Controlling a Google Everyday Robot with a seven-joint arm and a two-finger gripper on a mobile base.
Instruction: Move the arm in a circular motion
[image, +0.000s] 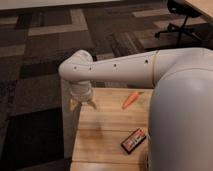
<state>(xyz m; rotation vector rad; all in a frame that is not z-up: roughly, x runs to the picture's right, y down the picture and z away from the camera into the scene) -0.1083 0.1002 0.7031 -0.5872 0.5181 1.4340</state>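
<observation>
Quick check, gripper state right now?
Gripper: open, holding nothing; it hangs below the bend of the arm, over the left edge of the wooden table.

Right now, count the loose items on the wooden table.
2: a carrot near the far edge, a red-and-black packet near the front. The arm may hide more. The gripper hangs over the far-left corner.

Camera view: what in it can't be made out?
Table: right side hidden behind the arm; front cut by the bottom edge.
Packet: label too small to read.
Chair: top cut by the upper edge.
Gripper, by the table's far-left corner: height above it unclear.
</observation>
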